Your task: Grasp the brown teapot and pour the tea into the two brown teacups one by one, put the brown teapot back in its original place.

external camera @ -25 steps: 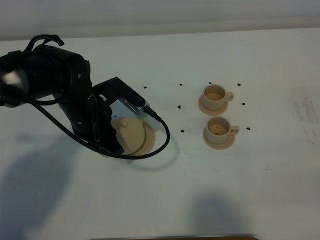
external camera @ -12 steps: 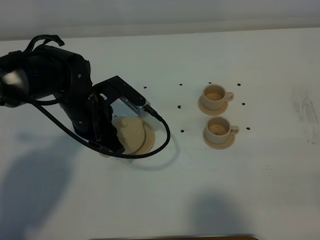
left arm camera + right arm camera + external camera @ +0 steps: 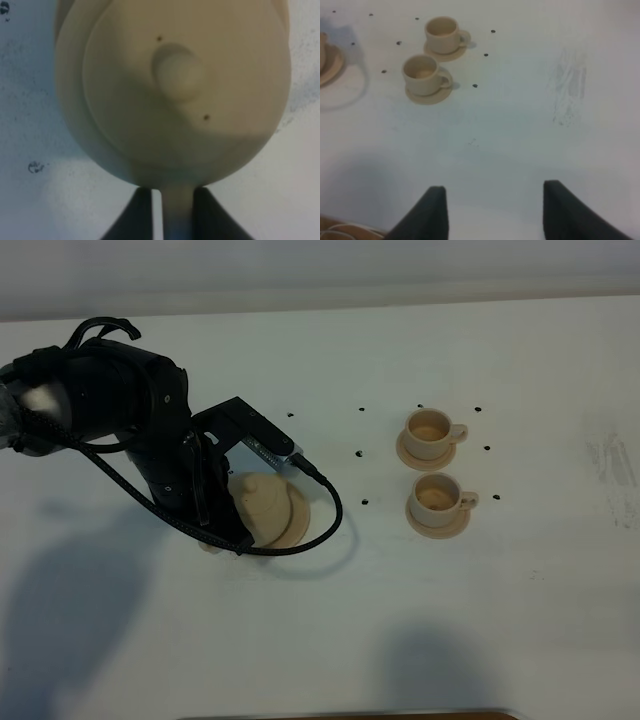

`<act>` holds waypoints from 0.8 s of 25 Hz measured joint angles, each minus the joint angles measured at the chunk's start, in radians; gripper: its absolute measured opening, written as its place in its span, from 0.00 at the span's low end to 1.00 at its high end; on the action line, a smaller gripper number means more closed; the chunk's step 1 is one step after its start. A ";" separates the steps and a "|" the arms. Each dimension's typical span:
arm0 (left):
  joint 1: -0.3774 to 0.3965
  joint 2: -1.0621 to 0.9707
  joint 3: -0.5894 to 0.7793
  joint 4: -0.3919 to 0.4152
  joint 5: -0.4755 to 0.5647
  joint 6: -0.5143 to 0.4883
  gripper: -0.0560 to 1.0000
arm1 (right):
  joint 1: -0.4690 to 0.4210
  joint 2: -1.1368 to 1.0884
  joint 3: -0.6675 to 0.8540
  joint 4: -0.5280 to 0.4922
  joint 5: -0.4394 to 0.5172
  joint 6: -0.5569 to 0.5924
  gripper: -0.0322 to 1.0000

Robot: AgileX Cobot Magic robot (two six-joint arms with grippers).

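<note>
My left arm (image 3: 115,425) stretches in from nine o'clock, wrist bent steeply down, left gripper (image 3: 172,196) around the brown teapot (image 3: 175,100) handle; right gripper (image 3: 492,210) hangs, fingers spread wide.

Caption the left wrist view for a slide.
Left hand around the teapot's handle, seen from above its lid.
</note>
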 joint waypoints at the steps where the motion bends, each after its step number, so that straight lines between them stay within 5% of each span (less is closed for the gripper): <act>1: 0.000 0.000 0.000 0.000 0.000 0.000 0.13 | 0.000 0.000 0.000 0.000 0.000 0.000 0.46; 20: -0.028 -0.091 0.001 0.004 -0.005 -0.002 0.13 | 0.000 0.000 0.000 0.000 0.000 0.000 0.46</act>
